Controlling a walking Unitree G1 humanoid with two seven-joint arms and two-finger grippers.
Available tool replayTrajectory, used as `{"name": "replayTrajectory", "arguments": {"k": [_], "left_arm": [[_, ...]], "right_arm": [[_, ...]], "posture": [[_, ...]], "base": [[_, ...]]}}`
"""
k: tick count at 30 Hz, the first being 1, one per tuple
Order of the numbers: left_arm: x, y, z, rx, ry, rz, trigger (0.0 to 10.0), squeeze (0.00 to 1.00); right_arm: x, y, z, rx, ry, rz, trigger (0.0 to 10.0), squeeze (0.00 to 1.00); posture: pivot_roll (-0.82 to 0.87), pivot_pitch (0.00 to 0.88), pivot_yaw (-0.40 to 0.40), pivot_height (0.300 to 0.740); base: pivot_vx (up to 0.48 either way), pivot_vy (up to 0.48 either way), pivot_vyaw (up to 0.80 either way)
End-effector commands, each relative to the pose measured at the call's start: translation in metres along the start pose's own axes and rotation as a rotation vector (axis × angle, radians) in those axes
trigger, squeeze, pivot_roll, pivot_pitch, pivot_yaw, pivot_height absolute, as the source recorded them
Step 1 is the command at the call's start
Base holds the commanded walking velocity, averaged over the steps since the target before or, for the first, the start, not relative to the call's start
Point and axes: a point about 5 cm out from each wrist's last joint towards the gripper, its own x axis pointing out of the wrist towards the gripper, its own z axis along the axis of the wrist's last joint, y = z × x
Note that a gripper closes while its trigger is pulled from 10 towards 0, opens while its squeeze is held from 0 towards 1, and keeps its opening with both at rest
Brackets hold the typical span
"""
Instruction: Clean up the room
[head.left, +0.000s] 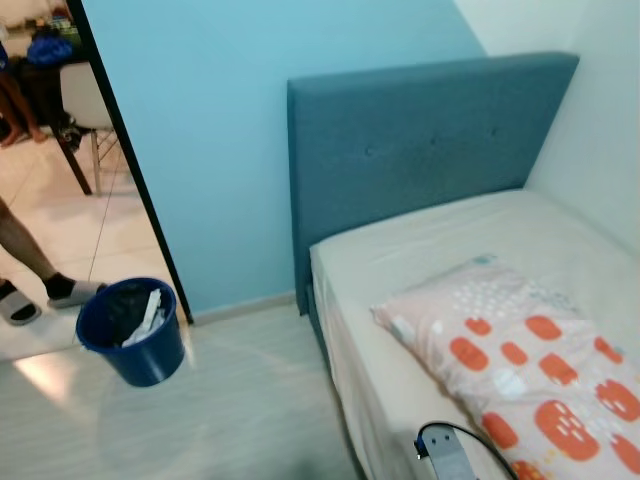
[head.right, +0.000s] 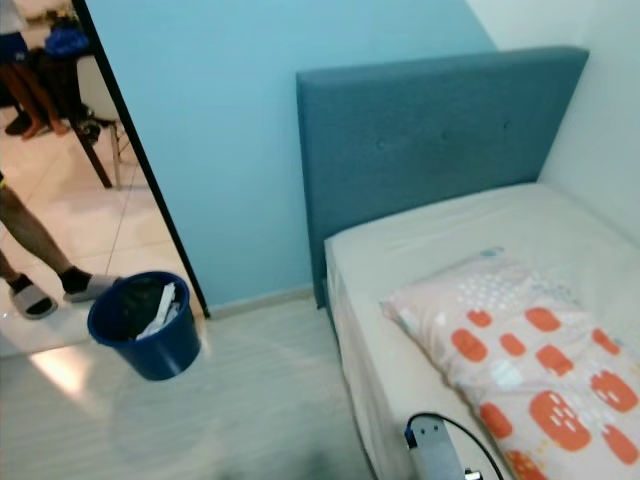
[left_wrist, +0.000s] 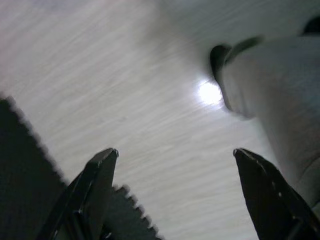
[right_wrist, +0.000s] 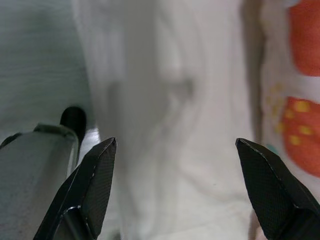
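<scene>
A blue bucket (head.left: 132, 330) with crumpled paper and dark waste inside sits by the doorway on the pale wood-look floor (head.left: 230, 400), looking slightly tilted. My left gripper (left_wrist: 172, 152) hangs open above that floor, nothing between its fingers, beside the jagged edge of a dark mat (left_wrist: 25, 165). My right gripper (right_wrist: 175, 142) is open too, over the white sheet (right_wrist: 165, 100) on the side of the bed, holding nothing. A silver part of my right arm (head.left: 450, 458) shows at the bed's near edge.
The bed (head.left: 450, 250), with a teal headboard (head.left: 420, 150), fills the right side. A pillow with orange blotches (head.left: 530, 370) lies on it. A person's legs in sandals (head.left: 30, 275) stand in the doorway at left, with a chair (head.left: 85, 110) and tiled floor beyond.
</scene>
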Motion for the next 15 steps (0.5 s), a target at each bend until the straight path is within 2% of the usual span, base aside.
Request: {"name": "replayTrajectory", "arguments": {"k": [1,2,5,6,10,12,14,15], "left_arm": [[0.000,-0.005,-0.001,0.001,0.003,-0.008,10.0,0.00],[0.001,-0.013,0.001,0.008,0.000,-0.016,10.0,0.00],[0.002,-0.021,0.003,0.015,-0.004,-0.024,10.0,0.00],[0.002,-0.031,0.005,0.023,-0.005,-0.034,10.0,0.00],[0.003,-0.040,0.007,0.028,-0.008,-0.044,10.0,0.00],[0.003,-0.049,0.009,0.034,-0.010,-0.053,10.0,0.00],[0.003,-0.049,0.009,0.034,-0.010,-0.053,10.0,0.00],[0.003,-0.055,0.011,0.039,-0.012,-0.059,10.0,0.00]], "right_arm": [[0.000,0.003,0.004,0.042,-0.015,0.006,10.0,0.00],[0.000,0.001,0.012,0.059,-0.040,0.006,10.0,0.00],[0.001,-0.002,0.019,0.083,-0.067,0.006,10.0,0.00],[0.001,-0.013,0.029,0.126,-0.108,-0.006,10.0,0.00],[0.001,-0.025,0.040,0.175,-0.145,-0.025,10.0,0.00],[0.000,-0.034,0.054,0.248,-0.189,-0.039,10.0,0.00],[0.000,-0.034,0.054,0.248,-0.189,-0.039,10.0,0.00],[-0.001,-0.039,0.068,0.295,-0.229,-0.044,10.0,0.00]], "posture": [[-0.07,0.049,-0.036,0.735],[-0.07,0.049,-0.035,0.735],[-0.07,0.048,-0.034,0.735],[-0.07,0.047,-0.033,0.735],[-0.07,0.045,-0.032,0.735],[-0.07,0.043,-0.033,0.735],[-0.07,0.043,-0.033,0.735],[-0.07,0.042,-0.032,0.735]], "base": [[0.000,0.000,0.00],[0.000,0.000,0.00],[0.000,0.000,0.00],[0.000,0.000,0.00],[0.000,0.000,0.00],[0.000,0.000,0.00],[0.000,0.000,0.00],[0.000,0.000,0.00]]}}
